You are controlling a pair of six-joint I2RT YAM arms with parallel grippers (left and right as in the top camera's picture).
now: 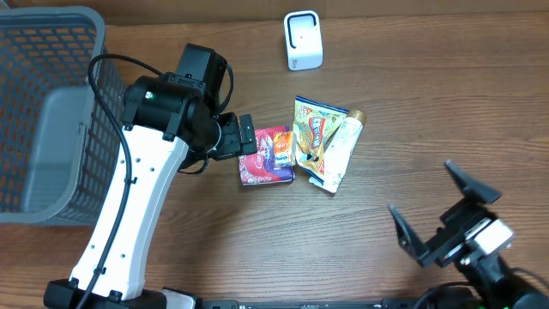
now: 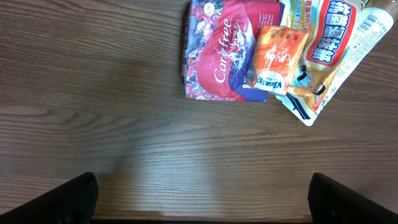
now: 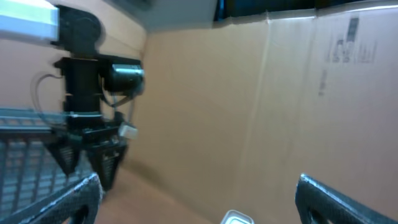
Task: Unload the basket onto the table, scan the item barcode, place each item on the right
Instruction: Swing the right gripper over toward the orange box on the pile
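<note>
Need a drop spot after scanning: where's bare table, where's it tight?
Bare: table right of the packets, and the strip between them and the right gripper. Crowded: packets overlap, left gripper at their left edge.

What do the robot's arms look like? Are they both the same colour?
No. The left arm has a long white link with chunky black joints, and a thin black cable loops along it. The left gripper is black. The right arm is mostly black with a pale block at the wrist, and the right gripper is black and pointy.
</note>
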